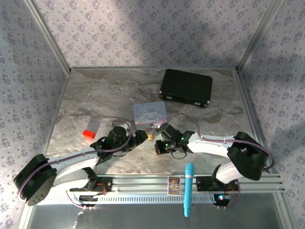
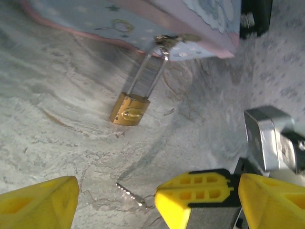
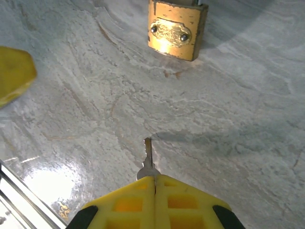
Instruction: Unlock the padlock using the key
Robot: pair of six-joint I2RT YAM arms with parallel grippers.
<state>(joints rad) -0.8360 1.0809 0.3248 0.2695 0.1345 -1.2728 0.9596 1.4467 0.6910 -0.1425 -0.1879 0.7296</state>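
Walls papered in a pale purple flower print close in three sides, with metal posts at the corners; below them a grey marbled counter (image 1: 95, 98) carries everything, glossy enough to throw a white glare near its front edge in the right wrist view. A black case (image 1: 186, 87) lies shut at the far right, well apart from the arms; a pale blue tin (image 1: 149, 113) sits near the middle, just beyond both grippers. On the near rail (image 1: 143, 182) lie a blue cylinder (image 1: 189, 188) and a small card (image 1: 174, 185) beside it; a red block (image 1: 88, 134) rests alone at the left.

The left gripper (image 1: 141, 137) is low by the tin, its jaws spread wide, one yellow finger (image 2: 38, 202) at each lower corner of its wrist view. The right gripper (image 3: 155, 180) faces it, jaws pressed together and pinching the key (image 3: 148, 157); only the blade and shoulder show, the head hidden between the fingers.

The padlock (image 2: 129, 109) lies with its brass body on the counter, its shackle rising to the clasp near the middle of the tin's front side; whether it is latched I cannot tell. The key points at the padlock, with bare counter between them; a yellow lump (image 3: 14, 74) is cut off at the left edge.
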